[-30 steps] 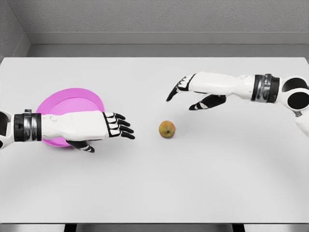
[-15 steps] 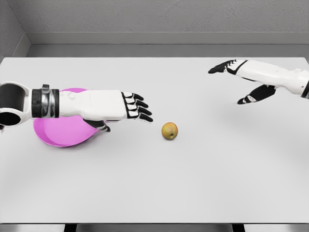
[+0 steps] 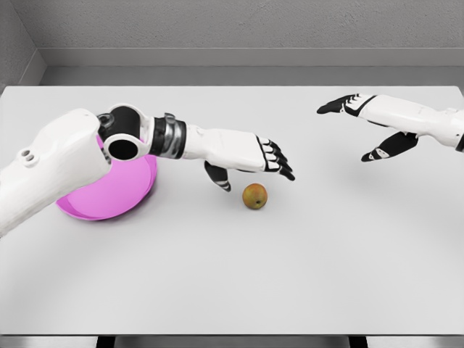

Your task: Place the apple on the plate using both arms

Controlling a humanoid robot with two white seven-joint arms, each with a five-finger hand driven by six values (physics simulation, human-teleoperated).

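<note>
The left hand (image 3: 254,156), a second ago beside the pink plate (image 3: 109,196), now reaches out above and just behind the apple (image 3: 254,196), fingers spread, while the right hand (image 3: 362,119) is withdrawn far from the apple.

1. The bench (image 3: 304,275) is a plain white slab filling most of the head view, with a straight far edge against a grey wall and a near edge along the bottom of the picture.
2. A pink plate (image 3: 109,196) lies flat on the left part of the bench, partly covered by the arm that crosses above it.
3. A yellow-brown apple (image 3: 254,196) rests directly on the bench near the middle, to the right of the plate and well apart from it.
4. The apple throws a small soft shadow on the white surface just beside it.
</note>
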